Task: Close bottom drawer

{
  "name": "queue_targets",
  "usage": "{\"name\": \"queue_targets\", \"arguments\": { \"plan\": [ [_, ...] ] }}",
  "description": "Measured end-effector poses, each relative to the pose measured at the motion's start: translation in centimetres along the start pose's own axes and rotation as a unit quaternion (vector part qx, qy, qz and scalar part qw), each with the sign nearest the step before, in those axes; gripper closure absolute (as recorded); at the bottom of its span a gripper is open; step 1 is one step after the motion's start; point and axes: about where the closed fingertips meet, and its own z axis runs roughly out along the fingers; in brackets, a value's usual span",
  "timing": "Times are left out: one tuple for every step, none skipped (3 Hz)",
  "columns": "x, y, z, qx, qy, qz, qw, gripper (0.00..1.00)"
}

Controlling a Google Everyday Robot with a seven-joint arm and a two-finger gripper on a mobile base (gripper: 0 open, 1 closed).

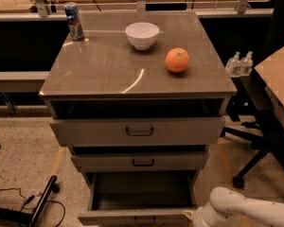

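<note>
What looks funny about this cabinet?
The bottom drawer sticks far out, wide open. The top drawer and middle drawer are slightly out too. The gripper sits by the bottom drawer's right front corner. Nothing is spilled.

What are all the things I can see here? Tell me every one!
cabinet: one, grey-brown, middle of the view
can: one, blue and silver, back left corner of the cabinet top
bowl: one, white, back of the top
orange: one, orange, right side of the top
top drawer: one, grey-brown, out a little
middle drawer: one, grey-brown, below it
bottom drawer: one, grey-brown, pulled far out
bottles: two, clear, right of the cabinet
chair: one, black, far right
arm: one, white, bottom right
gripper: one, white, at the bottom drawer's right front corner
</note>
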Motion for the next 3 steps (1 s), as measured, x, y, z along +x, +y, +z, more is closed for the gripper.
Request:
{"name": "queue_targets", "arguments": {
  "plan": [
    [1.7, -0.2, 2.4, -0.015, -0.013, 0.008, 0.9998, 0.0],
    [3.0, 0.0, 3.8, -0.034, -0.023, 0.015, 0.999, 0.0],
    [4.1, 0.4, 4.9, -0.053, -0.024, 0.02, 0.9981, 0.16]
  ]
}}
